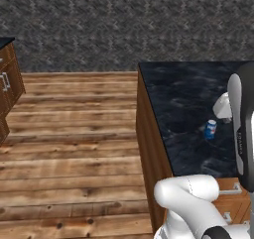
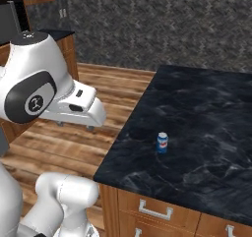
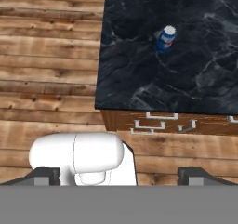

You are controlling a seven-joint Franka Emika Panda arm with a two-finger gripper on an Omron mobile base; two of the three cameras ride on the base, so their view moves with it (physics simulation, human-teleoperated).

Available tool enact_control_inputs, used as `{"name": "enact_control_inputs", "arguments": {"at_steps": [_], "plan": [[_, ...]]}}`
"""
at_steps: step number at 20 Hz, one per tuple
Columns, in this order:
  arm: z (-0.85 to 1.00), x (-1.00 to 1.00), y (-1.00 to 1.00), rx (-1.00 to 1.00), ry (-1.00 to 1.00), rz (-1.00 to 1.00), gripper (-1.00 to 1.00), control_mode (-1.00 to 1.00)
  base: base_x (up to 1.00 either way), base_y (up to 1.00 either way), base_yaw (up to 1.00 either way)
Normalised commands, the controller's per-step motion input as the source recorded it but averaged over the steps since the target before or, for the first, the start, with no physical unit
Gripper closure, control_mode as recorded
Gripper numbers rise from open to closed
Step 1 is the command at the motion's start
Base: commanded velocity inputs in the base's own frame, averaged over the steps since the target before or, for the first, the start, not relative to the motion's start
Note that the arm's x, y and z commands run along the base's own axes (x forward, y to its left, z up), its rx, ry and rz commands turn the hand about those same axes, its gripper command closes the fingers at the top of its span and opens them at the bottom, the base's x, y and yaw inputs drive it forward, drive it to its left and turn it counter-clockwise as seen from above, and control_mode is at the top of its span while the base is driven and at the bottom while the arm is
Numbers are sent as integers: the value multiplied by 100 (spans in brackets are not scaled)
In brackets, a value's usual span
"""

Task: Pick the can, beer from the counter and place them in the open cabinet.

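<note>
The can (image 2: 162, 142) is small and blue with a silver top. It stands upright on the black marble counter (image 2: 206, 118), not far from the counter's near left corner. It also shows as the can (image 1: 211, 129) and the can (image 3: 165, 38). My gripper (image 2: 76, 126) hangs well above and to the left of the can, over the wooden floor beside the counter. In the hand view the gripper (image 3: 121, 174) has its dark fingertips (image 3: 46, 174) far apart with nothing between them, so it is open. The beer and the open cabinet are out of view.
Brown drawers with grey handles (image 2: 155, 210) sit under the counter's front edge. Wooden floor (image 1: 74, 134) spreads to the left of the counter. Another brown cabinet unit (image 1: 9, 82) stands at the far left, and a dark stone wall (image 1: 124, 25) closes the back.
</note>
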Motion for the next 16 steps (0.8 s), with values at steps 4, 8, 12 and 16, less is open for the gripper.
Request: {"name": "enact_control_inputs", "arguments": {"at_steps": [4, 8, 12, 16], "plan": [[0, 0, 0, 0, 0, 0, -100, -100, 0, 0, 0], [-1, 8, -17, 0, 3, 1, -100, -100, 0, 0, 0], [-16, 4, -65, 4, 0, 13, -100, -100, 0, 0, 0], [-37, 21, -67, 4, 0, 14, -100, -100, 0, 0, 0]]}}
